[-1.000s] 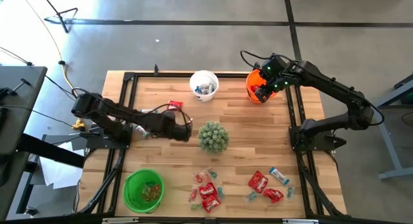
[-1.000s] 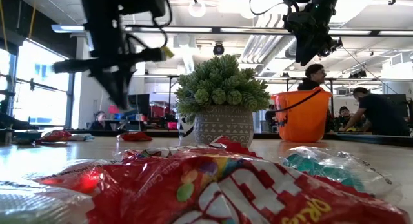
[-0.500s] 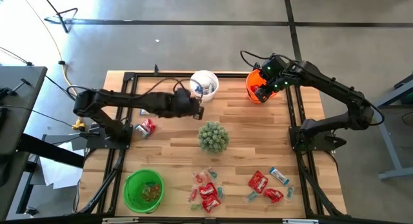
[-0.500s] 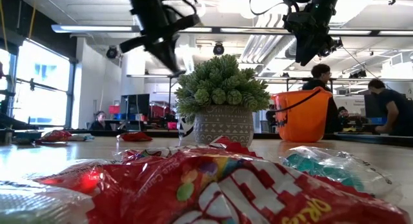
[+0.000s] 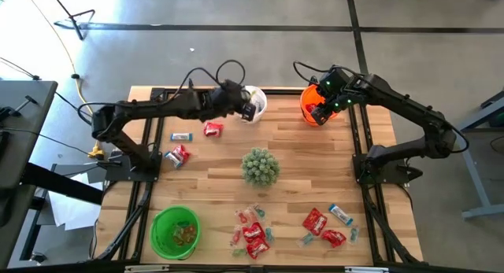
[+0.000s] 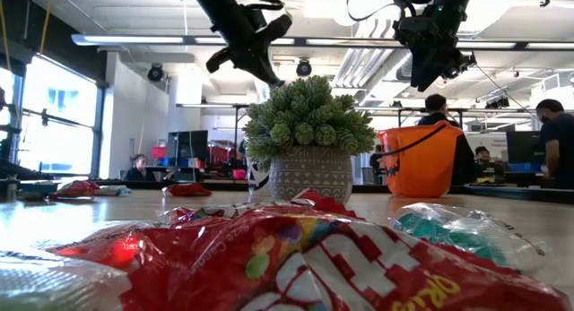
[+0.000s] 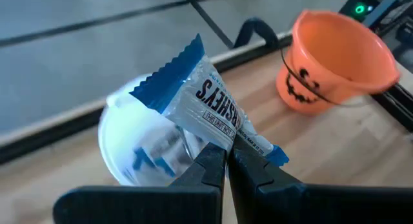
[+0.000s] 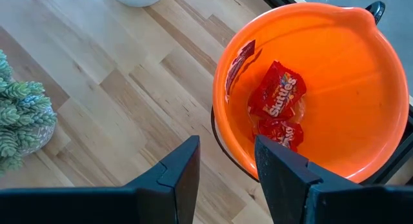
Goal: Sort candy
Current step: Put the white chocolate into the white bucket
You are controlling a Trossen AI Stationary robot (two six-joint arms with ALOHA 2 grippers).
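My left gripper hangs over the white bucket at the table's far edge, shut on a blue-and-white wrapped candy. The white bucket holds more blue-and-white pieces. My right gripper stands open above the near rim of the orange bucket, with nothing between its fingers; red packets lie inside. Loose candy lies near the front edge and at the far left. My left gripper pinches the wrapper's long edge, near one crimped end, between its two fingertips. The fingers slant down from the table's left. The candy sticks out past the fingertips, lifted clear above the white bucket's mouth.
A potted green spiky plant stands mid-table. A green bucket with small pieces sits at the near left corner. A small blue-and-white piece lies left of the white bucket. People work in the room behind the table.
My left gripper has swung from the table's middle, left of the plant, toward the far edge and upward, rolling its wrist, and now hangs over the white bucket. Its fingers have stayed shut. My right gripper has kept still.
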